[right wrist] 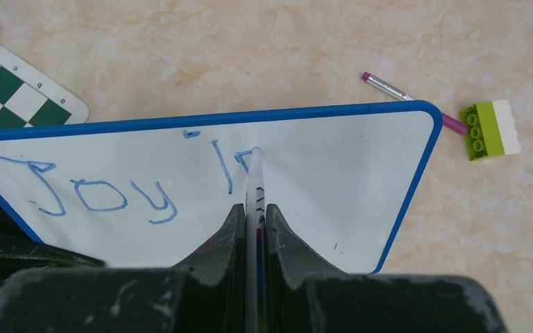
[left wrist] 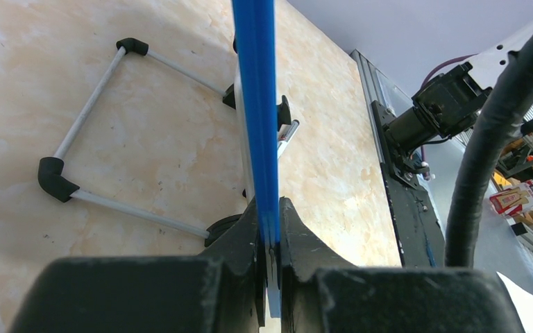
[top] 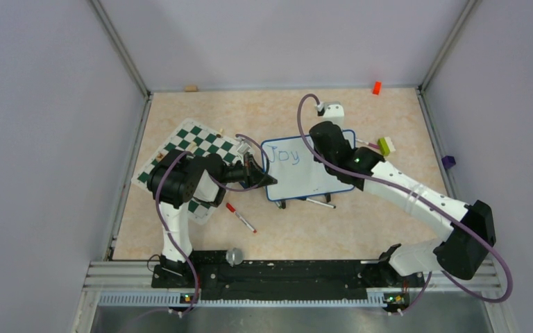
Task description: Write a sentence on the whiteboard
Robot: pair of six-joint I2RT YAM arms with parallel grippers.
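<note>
- R gripper [right wrist: 253,211]: jaws nearly closed, clamped on a thin white marker [right wrist: 255,182]. Its tip touches the whiteboard [right wrist: 333,173] near the top edge, centre of the right wrist view.
- L gripper [left wrist: 269,215]: jaws pinched on the board's blue frame, which runs edge-on up the left wrist view.
- Sentence [right wrist: 104,194]: blue "Joy" on the board's left, then an "I" and a started stroke by the tip. Right half is bare white.
- Edges: pink-capped pen [right wrist: 402,94] is partly hidden by the board's upper right corner, w/ a green-white brick [right wrist: 489,127] just beside it. Chess mat [right wrist: 14,87] lies close at upper left.
- Top view: board sits mid-table [top: 347,229], w/ a red-capped pen [top: 240,217] apart at lower left. Open beige surface lies toward the back, and grey walls [top: 41,139] stand on three sides.
</note>
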